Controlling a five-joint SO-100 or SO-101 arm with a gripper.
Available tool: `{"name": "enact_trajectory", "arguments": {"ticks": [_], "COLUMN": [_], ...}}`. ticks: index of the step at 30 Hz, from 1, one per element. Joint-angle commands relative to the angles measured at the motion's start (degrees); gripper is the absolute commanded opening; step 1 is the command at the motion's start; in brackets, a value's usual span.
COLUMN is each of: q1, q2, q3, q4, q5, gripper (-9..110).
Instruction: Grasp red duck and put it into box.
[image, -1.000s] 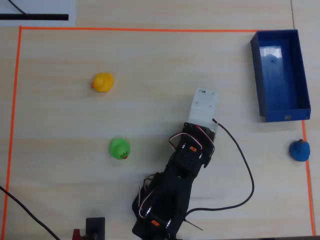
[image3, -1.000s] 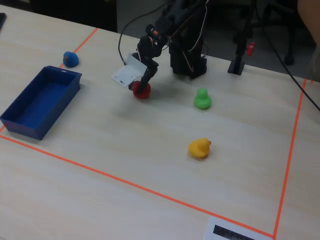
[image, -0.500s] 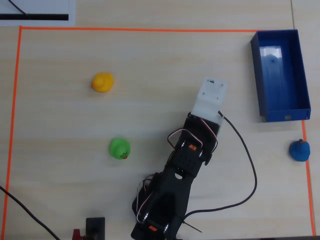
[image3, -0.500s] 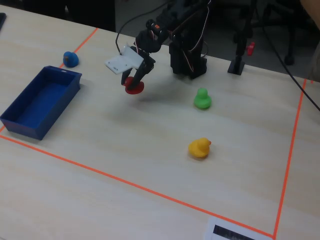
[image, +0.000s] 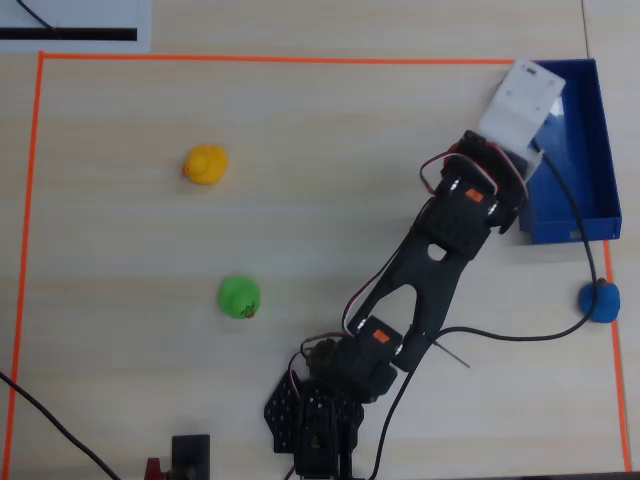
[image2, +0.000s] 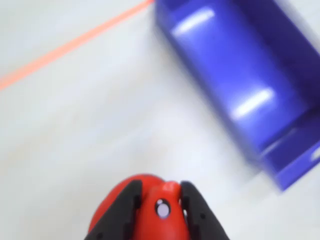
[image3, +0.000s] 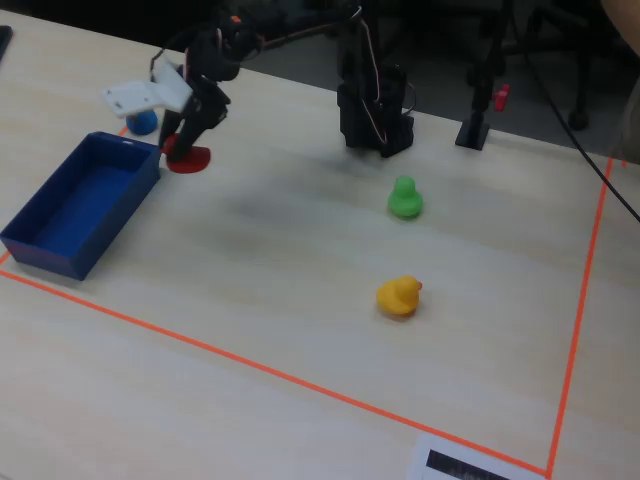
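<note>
Table (image3: 300, 270): four ducks, one box (image3: 70, 215).

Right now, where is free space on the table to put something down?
Free: the wide patch between the yellow duck, the box and the orange tape. The box floor also looks bare. Crowded: beside the box, where the gripper holds the red duck.

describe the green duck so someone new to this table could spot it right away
Start at the black arm base on the table's far edge in the fixed view. Just in front of it stands the green duck, with the yellow duck nearer the camera. It is the only green toy.
</note>
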Motion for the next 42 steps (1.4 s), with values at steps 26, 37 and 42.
{"name": "enact_trajectory", "arguments": {"ticks": [26,37,42], "q1": [14.15,14.50,14.41], "q2": [-58.10,-59.50,-58.71], "q3": [-69.61,-74.09,-74.09], "q4": [-11.16,-11.78,-10.46], "q5": [3.60,12.48,12.48], "gripper": [0,18,27]}}
